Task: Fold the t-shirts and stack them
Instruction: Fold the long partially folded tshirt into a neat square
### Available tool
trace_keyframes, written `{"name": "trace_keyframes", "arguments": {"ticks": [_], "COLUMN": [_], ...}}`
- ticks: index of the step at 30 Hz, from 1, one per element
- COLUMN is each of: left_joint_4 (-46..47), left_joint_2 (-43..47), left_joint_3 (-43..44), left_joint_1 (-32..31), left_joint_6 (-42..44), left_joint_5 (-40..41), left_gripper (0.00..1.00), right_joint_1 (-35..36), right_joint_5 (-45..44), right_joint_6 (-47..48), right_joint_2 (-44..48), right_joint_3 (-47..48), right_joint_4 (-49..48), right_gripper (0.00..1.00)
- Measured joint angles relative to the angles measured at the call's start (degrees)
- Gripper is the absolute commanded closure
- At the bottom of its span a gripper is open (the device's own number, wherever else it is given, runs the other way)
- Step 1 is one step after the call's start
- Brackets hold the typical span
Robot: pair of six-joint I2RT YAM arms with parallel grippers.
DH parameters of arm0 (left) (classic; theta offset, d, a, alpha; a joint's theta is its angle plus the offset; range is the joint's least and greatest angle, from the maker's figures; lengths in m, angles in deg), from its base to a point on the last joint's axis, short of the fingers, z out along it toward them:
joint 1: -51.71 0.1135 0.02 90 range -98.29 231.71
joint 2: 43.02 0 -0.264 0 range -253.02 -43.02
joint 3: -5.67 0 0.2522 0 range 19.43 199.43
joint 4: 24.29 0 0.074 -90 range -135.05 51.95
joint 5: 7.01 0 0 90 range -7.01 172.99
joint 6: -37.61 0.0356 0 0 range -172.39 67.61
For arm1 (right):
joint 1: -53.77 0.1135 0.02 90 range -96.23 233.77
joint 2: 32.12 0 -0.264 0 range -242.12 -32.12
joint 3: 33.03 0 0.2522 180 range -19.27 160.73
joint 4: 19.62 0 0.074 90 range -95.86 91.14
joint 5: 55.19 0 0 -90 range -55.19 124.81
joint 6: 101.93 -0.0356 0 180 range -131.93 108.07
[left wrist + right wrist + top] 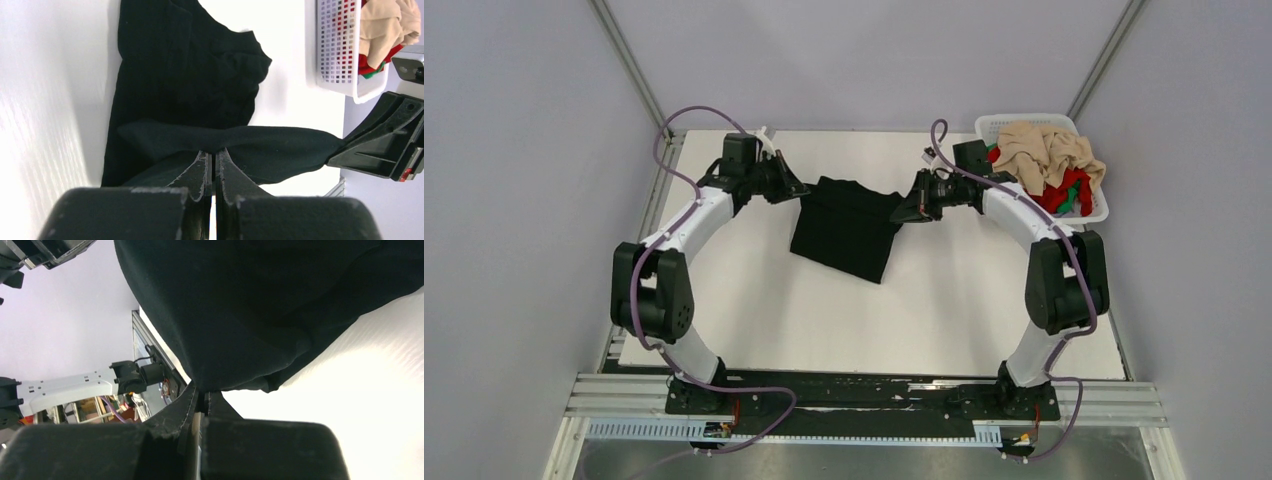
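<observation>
the large plain black cloth t-shirt (844, 235) is held stretched between the two arms over the far middle of the white table (844, 320), its lower part trailing onto the table. the left gripper (214, 156) is clenched on one upper edge, the right gripper (202, 396) on the opposite one. a crumpled beige t-shirt (1046, 150) tops a red t-shirt (1052, 196) and a green t-shirt (1073, 189) in the white plastic lattice basket (986, 124) at the far right corner.
</observation>
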Motion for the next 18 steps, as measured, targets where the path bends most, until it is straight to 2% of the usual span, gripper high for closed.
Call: {"name": "trace_keyframes", "arguments": {"ticks": [9,13,14,15,16,17,18], "left_joint_4": [1.4,1.9,1.9,1.9,1.9,1.9,2.0], "left_joint_2": [-13.4,-20.4,-22.4,-24.5,-26.2,-28.1,-30.2], "left_joint_3": [9.7,13.7,15.2,16.7,18.2,19.8,21.8], "left_joint_1": [0.1,0.1,0.1,0.1,0.1,0.1,0.1], "left_joint_6": [0.4,0.1,-0.1,-0.4,-0.5,-0.7,-1.2], "left_joint_5": [-0.3,-0.5,-0.8,-1.2,-1.6,-1.9,-2.1], "left_gripper": [1.0,1.0,1.0,0.94,0.86,0.67,0.52], "right_joint_1": [-3.2,-4.1,-4.4,-4.6,-4.9,-5.2,-5.5], "right_joint_5": [0.4,-0.3,-0.7,-1.0,-1.6,-2.0,-2.3], "right_joint_6": [-1.0,-1.2,-1.2,-1.2,-1.2,-1.1,-1.1], "right_joint_2": [-10.8,-15.5,-16.7,-17.8,-19.1,-20.4,-21.4], "right_joint_3": [6.0,8.9,9.7,10.6,11.7,12.9,13.9], "right_joint_4": [-2.4,-2.6,-2.6,-2.6,-2.7,-2.6,-2.6], "right_gripper": [1.0,0.95,0.9,0.84,0.81,0.79,0.72]}}
